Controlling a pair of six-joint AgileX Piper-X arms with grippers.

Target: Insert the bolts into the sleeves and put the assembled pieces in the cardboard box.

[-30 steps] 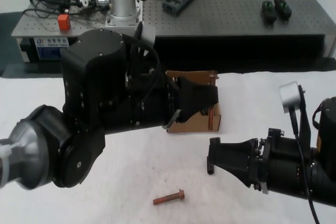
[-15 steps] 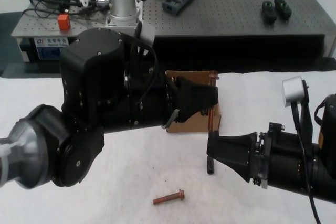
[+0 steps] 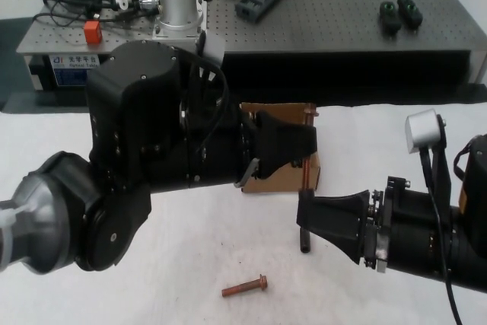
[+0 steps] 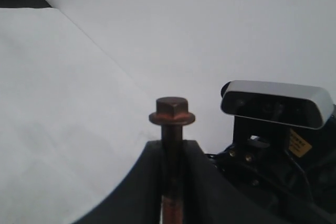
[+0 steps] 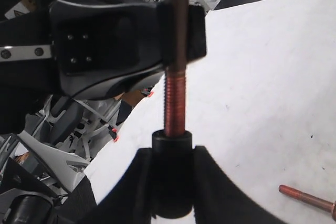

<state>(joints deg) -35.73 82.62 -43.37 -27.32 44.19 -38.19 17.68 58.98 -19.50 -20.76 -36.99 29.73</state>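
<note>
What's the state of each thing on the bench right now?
left end effector: shut on held bolt, upright, head up
right end effector: shut on sleeve, upright
held bolt: threaded tip at sleeve's mouth, not seated
spare bolt: lying loose on cloth
cardboard box: open top, inside hidden

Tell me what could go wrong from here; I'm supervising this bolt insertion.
The bolt held by the left gripper meets the sleeve in the right gripper at its mouth; a slight tilt could jam the threads on the rim. Each part is merely pinched, so pushing might make one slip. The cardboard box sits close behind and could get nudged.
</note>
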